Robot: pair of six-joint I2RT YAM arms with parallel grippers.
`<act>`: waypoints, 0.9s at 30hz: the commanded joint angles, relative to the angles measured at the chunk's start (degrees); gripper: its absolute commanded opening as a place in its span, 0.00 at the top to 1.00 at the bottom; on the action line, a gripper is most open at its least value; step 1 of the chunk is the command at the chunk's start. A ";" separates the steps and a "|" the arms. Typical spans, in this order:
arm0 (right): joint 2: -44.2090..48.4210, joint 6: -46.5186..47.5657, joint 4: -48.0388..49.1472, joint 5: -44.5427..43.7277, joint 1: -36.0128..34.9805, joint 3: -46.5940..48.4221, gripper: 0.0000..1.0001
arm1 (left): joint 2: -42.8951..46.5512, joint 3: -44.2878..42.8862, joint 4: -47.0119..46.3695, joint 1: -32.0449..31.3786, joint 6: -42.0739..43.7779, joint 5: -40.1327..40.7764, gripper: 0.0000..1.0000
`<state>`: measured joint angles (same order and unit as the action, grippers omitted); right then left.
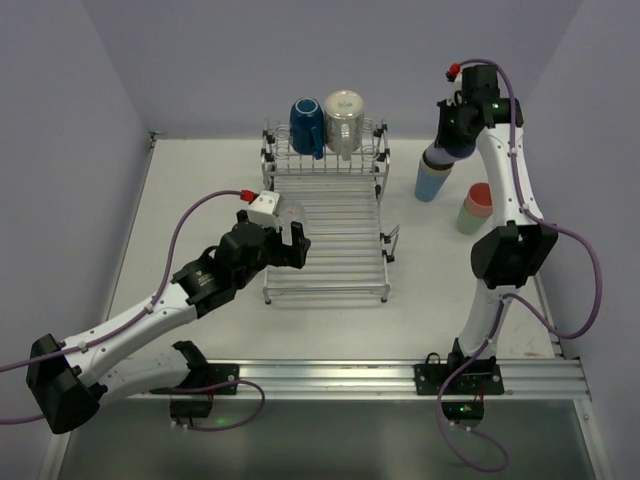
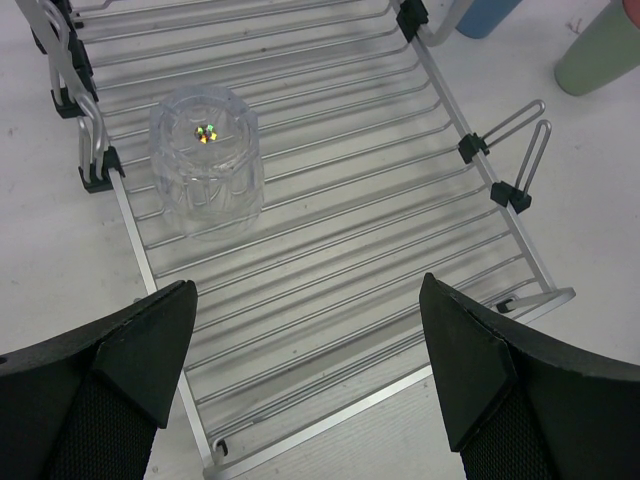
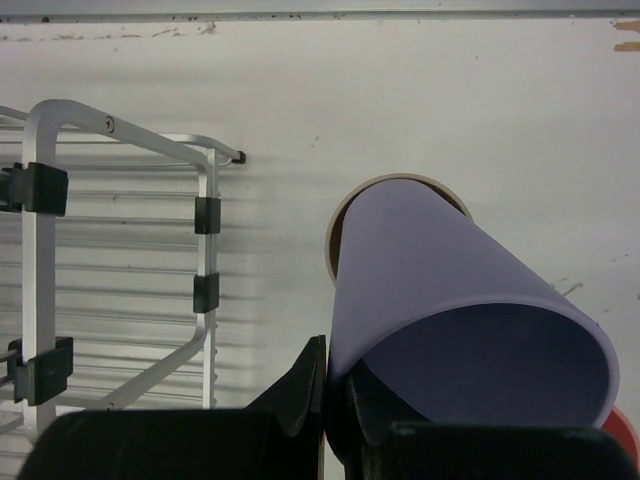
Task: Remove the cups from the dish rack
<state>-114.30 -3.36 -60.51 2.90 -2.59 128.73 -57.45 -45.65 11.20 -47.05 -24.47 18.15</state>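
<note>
We find the left gripper (image 2: pixel 307 288) spread open above the dish rack (image 2: pixel 380 200), near the inverted clear tumbler (image 2: pixel 205 160) on its slats. The right gripper (image 3: pixel 335 400) is clamped on the lavender cup (image 3: pixel 450 270), directly over the tan cup (image 3: pixel 337 240) beside the rack.

Surface (image 1: pixel 200 210): white, matte | dish rack (image 1: pixel 325 262): chrome wire, centre | light-blue cup stack (image 1: pixel 431 183): right of rack | green cup (image 1: pixel 469 219): just beside stack
</note>
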 commanded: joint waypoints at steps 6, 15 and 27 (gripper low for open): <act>-3.73 7.57 -6.99 1.23 -0.31 3.46 1.00 | 0.41 -1.20 -2.32 -0.06 0.48 -0.05 0.00; -8.48 7.75 -6.47 0.62 -0.84 5.57 1.00 | -0.29 -1.20 -2.94 -0.06 0.21 -0.05 0.00; -11.38 8.01 -2.60 -1.40 -1.80 7.86 0.46 | -1.61 -0.67 -4.96 0.03 -0.32 -0.31 0.00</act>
<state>-125.99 -2.46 -60.23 0.93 -4.14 134.37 -58.72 -45.65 9.76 -47.05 -24.51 17.93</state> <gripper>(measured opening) 0.496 0.997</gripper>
